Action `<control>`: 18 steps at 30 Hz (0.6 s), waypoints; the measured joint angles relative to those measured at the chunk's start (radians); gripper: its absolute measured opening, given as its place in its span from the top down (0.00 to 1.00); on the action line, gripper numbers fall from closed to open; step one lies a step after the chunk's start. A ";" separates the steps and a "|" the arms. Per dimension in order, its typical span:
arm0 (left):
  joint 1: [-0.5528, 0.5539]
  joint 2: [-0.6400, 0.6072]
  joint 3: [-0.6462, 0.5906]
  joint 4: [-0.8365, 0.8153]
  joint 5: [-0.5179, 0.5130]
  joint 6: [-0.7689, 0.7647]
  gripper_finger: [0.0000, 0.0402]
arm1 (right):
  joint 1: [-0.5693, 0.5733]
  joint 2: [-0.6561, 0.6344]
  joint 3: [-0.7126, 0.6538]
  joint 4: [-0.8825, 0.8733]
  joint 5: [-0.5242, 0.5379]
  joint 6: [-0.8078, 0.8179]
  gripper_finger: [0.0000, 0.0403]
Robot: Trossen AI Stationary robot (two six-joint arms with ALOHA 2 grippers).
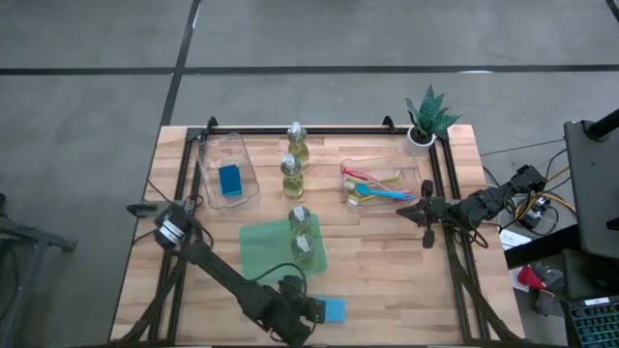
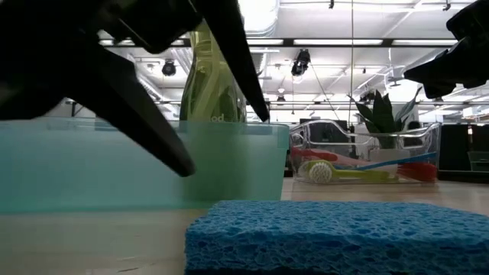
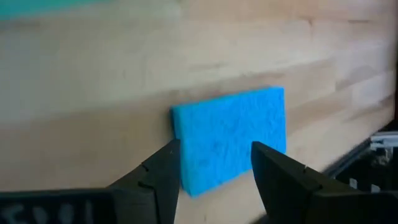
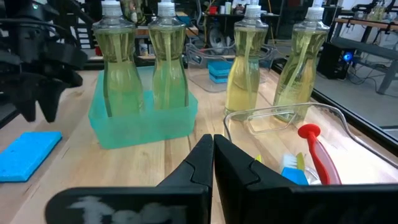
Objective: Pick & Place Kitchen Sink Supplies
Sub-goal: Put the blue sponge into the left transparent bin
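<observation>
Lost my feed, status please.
Left gripper open, poised over blue rectangular sponge lying flat on wooden table. Right gripper shut, idle beside clear brush bin. Nothing obstructing.

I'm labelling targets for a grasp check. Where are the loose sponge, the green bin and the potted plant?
Loose sponge (image 3: 233, 134), left wrist view, middle of its top face.
Green bin (image 4: 146, 121), right wrist view, front wall below the bottles.
Potted plant (image 1: 429, 114), high view, its leaves.

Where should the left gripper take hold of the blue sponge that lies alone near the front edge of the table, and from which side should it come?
Grip the blue sponge across its short width, coming straight down from above. It lies flat on the table with bare wood all around it, and the left gripper hangs open just over its near end, one finger toward each long edge.
</observation>
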 joint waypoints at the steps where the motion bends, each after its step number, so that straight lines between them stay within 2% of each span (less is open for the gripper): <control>1: 0.003 0.005 0.000 -0.001 -0.010 0.007 0.55 | 0.000 0.000 0.000 0.000 0.000 0.000 0.98; 6: 0.016 0.035 0.000 0.026 -0.018 0.020 0.57 | 0.000 0.000 0.000 0.000 0.000 0.000 0.98; 11: 0.016 0.060 0.000 0.064 0.076 0.037 0.58 | 0.000 0.000 0.000 0.000 0.000 0.000 0.98; 18: 0.021 0.071 0.000 0.057 0.088 0.057 0.61 | 0.000 0.000 0.000 0.000 0.000 0.000 0.98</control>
